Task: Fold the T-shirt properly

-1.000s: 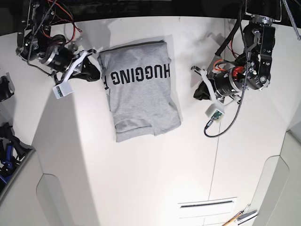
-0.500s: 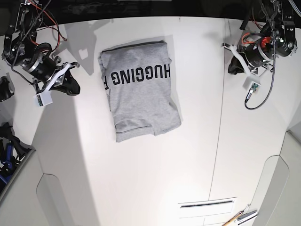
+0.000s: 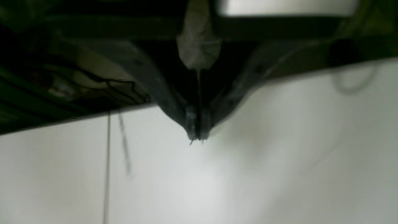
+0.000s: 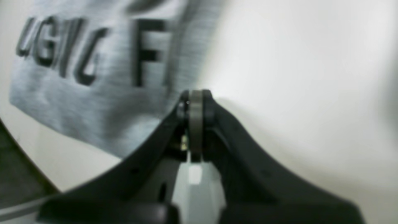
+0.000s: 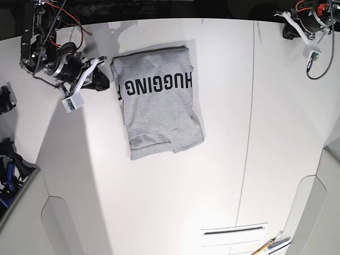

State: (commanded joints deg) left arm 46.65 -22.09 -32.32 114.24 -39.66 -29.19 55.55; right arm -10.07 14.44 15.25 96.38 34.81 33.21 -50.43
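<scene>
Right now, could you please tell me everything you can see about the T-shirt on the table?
The T-shirt is light heather-grey, a soft knit by its look, folded into a compact upright rectangle lying flat on the white table. Black block lettering reading HUGGING runs across its upper part, upside down in the base view. A dark edge lines its top, and a hem fold shows near the bottom. Nothing holds it: the right gripper sits shut just beside its left edge, apparently not touching, while the left gripper is far off.
</scene>
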